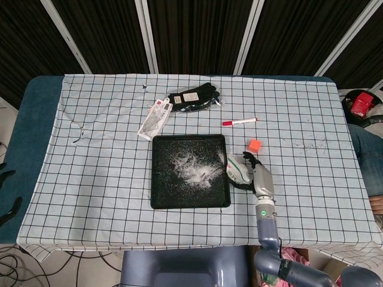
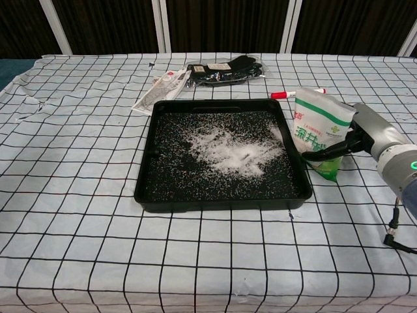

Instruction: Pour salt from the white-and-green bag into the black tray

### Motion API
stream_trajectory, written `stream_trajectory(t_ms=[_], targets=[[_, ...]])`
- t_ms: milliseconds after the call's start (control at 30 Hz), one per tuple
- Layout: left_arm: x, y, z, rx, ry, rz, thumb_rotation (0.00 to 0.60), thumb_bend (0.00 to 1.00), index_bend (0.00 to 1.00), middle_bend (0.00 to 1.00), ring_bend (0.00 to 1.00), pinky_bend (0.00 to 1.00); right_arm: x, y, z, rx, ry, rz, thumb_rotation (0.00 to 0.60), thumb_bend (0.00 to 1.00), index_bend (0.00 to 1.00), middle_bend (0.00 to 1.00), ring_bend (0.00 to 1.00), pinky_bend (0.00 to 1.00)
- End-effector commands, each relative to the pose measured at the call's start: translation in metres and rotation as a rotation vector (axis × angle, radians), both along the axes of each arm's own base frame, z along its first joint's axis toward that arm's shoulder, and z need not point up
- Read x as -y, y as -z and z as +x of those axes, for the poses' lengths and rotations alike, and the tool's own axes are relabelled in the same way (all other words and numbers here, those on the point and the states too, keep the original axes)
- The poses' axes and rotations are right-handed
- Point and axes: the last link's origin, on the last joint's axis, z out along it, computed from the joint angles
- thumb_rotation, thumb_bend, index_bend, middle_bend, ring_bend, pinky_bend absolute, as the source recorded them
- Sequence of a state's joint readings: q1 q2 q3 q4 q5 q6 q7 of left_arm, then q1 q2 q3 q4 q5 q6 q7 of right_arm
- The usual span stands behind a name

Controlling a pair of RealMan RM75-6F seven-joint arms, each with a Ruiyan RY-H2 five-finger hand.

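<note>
Looking down from my head view, I see most of my right hand (image 1: 258,177) only from behind, and the white-and-green bag (image 1: 236,170) is a small pale lump half covered by it. My left hand shows only at the far left edge of the head view. From the chest view my right hand (image 2: 362,134) is cut by the bag's far edge, so I make out dark fingers (image 2: 324,150) wrapped across the bag's lower front while the rest lie behind it; they are clamped on the bag.

From the chest, the white-and-green bag (image 2: 319,132) stands upright on the counter (image 2: 78,195), just beside the right wall of the black tray (image 2: 146,176) and outside it. It is a soft pouch, white above with a green band and green print on its face, solid green at the bottom corner. Its large print reads "深井", the rest partly hidden by my hand. Its top edge is crumpled, and I cannot tell whether it is open.

Inside the tray a ragged white heap of salt (image 2: 228,149) lies around the middle, with fine grains speckled over the black floor.

Behind the tray lie black gloves (image 2: 225,70), a flat printed packet (image 2: 159,88) and a red marker (image 2: 287,94), partly hidden by the bag. An orange cube (image 1: 255,144) shows only from above.
</note>
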State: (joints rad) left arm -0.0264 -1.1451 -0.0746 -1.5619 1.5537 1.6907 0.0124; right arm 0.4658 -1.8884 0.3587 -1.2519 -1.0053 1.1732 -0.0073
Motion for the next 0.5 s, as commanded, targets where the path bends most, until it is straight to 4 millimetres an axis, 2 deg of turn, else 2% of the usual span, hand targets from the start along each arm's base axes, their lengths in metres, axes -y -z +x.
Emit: stream_trajectory(t_ms=[33, 400, 500], targets=[[0.0001, 0.0000, 0.0000, 0.000, -0.004, 0.004, 0.600, 0.32, 0.24, 0.14, 0.05, 0.08, 0.0018, 0.0000, -0.0063, 0.009, 0.023, -0.009, 0.600, 0.04, 0.19, 0.22, 0.21, 0.25], [-0.0001, 0.0007, 0.0000, -0.002, -0.012, -0.001, 0.600, 0.32, 0.25, 0.14, 0.05, 0.08, 0.0051, -0.0016, -0.0133, 0.040, 0.036, -0.022, 0.600, 0.09, 0.29, 0.32, 0.36, 0.28], [0.0001, 0.0006, 0.0000, -0.002, -0.012, -0.001, 0.600, 0.32, 0.25, 0.14, 0.05, 0.08, 0.0052, -0.0002, -0.0118, 0.042, 0.027, -0.014, 0.600, 0.10, 0.32, 0.33, 0.37, 0.28]])
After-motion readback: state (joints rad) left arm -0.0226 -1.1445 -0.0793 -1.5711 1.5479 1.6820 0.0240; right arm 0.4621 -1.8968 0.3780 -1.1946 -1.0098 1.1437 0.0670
